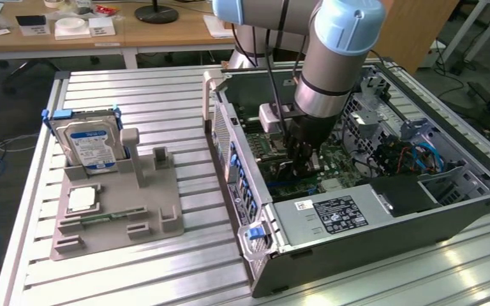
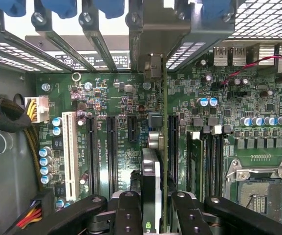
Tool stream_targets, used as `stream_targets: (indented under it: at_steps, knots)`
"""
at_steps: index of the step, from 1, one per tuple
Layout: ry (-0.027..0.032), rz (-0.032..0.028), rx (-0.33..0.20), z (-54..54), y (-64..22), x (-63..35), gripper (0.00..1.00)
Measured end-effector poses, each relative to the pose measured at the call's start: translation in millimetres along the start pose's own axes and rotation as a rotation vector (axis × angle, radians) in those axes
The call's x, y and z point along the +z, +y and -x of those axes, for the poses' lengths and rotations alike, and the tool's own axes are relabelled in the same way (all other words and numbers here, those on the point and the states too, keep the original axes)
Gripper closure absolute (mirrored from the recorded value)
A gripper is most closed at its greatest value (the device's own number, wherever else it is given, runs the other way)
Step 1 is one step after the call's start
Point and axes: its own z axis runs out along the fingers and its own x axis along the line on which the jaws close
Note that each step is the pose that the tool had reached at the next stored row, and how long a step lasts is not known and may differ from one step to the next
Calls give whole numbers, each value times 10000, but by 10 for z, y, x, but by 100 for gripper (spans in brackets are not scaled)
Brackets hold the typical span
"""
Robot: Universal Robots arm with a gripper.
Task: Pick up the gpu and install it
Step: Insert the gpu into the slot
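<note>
My gripper (image 1: 300, 167) reaches down inside the open computer case (image 1: 356, 255), over the motherboard (image 1: 334, 167). In the wrist view the gpu (image 2: 153, 171) appears edge-on, its thin green board beside a black shroud. The gripper (image 2: 158, 218) is shut on it, with one black finger (image 2: 128, 215) on each side. The card stands upright and lines up with a long black expansion slot (image 2: 171, 147) on the motherboard (image 2: 106, 98). Its metal bracket end (image 2: 153, 66) reaches the rear slot openings of the case. I cannot tell whether the card's edge is seated in the slot.
Outside the case, a grey fixture (image 1: 155, 217) on the slatted table holds a hard drive (image 1: 92, 143) and a square CPU chip (image 1: 83, 199). Inside are the power supply (image 1: 334, 213), a CPU socket (image 2: 260, 188), a white slot (image 2: 71, 152) and cable bundles (image 2: 4, 115).
</note>
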Motion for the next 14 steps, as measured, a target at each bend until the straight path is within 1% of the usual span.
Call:
stream_targets:
  at_steps: [14]
  knots:
    - [-6, -2, 0, 0, 5, 22, 72]
